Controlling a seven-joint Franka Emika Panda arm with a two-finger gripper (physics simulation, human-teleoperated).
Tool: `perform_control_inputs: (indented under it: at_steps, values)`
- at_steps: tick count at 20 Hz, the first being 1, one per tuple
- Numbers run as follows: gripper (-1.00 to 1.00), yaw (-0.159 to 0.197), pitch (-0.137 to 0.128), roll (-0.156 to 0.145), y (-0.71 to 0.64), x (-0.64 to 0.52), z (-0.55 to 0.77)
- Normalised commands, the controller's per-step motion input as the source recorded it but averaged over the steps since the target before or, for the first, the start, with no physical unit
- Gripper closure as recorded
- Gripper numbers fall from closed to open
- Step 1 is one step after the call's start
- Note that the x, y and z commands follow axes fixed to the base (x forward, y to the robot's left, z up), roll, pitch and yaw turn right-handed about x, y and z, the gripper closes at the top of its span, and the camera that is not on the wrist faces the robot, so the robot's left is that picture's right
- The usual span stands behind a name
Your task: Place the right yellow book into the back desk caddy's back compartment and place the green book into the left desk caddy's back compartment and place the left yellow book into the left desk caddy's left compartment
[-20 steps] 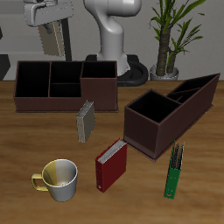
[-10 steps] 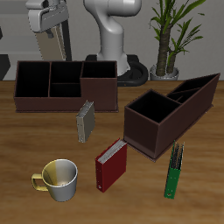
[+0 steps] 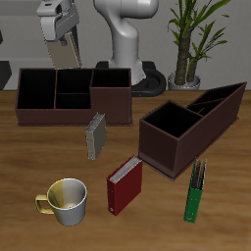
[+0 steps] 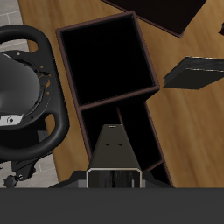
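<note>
My gripper (image 3: 59, 34) hangs above the back desk caddy (image 3: 39, 110), shut on the right yellow book (image 3: 62, 49), which dangles upright below the fingers. In the wrist view the same book (image 4: 113, 149) points down over the caddy's dividers (image 4: 144, 94), between the gripper (image 4: 112, 178) fingers. The left yellow book (image 3: 95, 135) stands on the table just in front of that caddy. Near the table's front edge the green book (image 3: 196, 189) stands upright. Beside it, farther back, sits the skewed left desk caddy (image 3: 167, 147).
A red book (image 3: 125, 185) stands near the table's front, with a yellow and white mug (image 3: 64, 201) beside it. A potted plant (image 3: 186, 44) and the robot base (image 3: 125, 44) stand behind the caddies.
The gripper, still holding the book, has shifted a little sideways toward the robot base above the back caddy. Nothing on the table has moved.
</note>
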Motion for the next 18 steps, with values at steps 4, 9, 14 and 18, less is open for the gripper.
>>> perform_control_inputs:
  at_steps: [4, 9, 14, 18]
  values:
    - [1.00, 0.091, 0.028, 0.066, 0.01, -0.03, -0.09]
    - [1.00, 0.079, 0.049, 0.031, 0.00, 0.03, -0.12]
    - [1.00, 0.090, 0.035, 0.049, -0.04, 0.08, -0.02]
    - [1.00, -0.020, 0.036, -0.006, -0.33, 0.23, 0.09]
